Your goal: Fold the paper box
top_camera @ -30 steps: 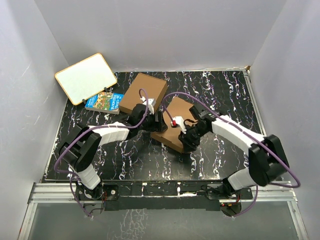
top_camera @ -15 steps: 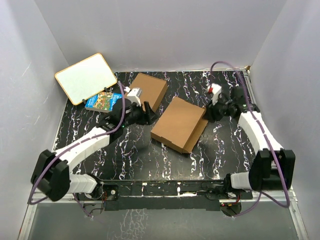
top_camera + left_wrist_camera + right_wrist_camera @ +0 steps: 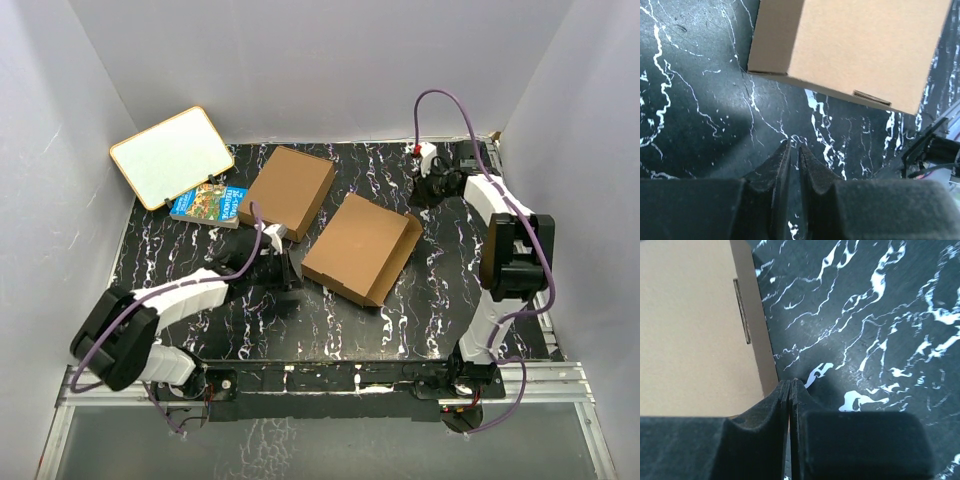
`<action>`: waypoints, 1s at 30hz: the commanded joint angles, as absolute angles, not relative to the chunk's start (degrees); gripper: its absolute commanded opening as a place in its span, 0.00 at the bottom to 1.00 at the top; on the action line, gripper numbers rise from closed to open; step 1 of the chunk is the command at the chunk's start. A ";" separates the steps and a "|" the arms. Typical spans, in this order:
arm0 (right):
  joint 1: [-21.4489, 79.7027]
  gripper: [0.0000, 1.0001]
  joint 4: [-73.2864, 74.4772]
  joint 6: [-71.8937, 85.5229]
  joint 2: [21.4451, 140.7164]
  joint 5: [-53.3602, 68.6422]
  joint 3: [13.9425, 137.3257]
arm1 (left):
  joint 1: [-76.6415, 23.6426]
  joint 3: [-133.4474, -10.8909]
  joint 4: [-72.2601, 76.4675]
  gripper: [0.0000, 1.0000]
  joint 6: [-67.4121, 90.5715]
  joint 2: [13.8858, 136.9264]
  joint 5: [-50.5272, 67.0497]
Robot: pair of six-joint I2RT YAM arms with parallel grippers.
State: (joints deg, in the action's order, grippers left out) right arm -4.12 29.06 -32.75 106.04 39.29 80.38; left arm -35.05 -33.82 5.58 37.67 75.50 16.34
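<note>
The paper box lies closed and flat in the middle of the black marbled table, with a raised flap along its right edge. My left gripper hovers just left of it, apart from it and shut on nothing. In the left wrist view the fingertips point at the box's near side, which has a slit. My right gripper is beyond the box's far right corner, shut and empty. In the right wrist view its tips sit just beside the box's edge.
A second plain brown flat box lies behind and left of the paper box. A colourful book and a white board leaning on the left wall sit at the far left. White walls enclose the table.
Both arms have drawn off the paper box: the left back toward the near left, the right out to the far right. Both grippers have closed from open.
</note>
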 commanded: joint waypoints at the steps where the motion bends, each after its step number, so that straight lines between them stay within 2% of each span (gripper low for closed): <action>1: -3.45 0.08 33.98 -39.12 108.60 42.84 84.75 | -35.72 -38.47 7.29 0.11 35.83 81.93 17.16; 8: -2.81 0.08 41.21 -47.46 109.91 42.21 83.44 | -35.86 -46.80 6.45 0.13 32.16 90.58 16.79; 24: -4.59 0.08 50.60 -60.25 90.86 39.30 62.26 | -35.31 -68.64 0.55 0.24 21.34 106.82 16.15; 30: -4.63 0.08 55.00 -64.61 86.28 39.38 56.06 | -33.06 -77.42 0.30 0.25 17.56 113.51 19.43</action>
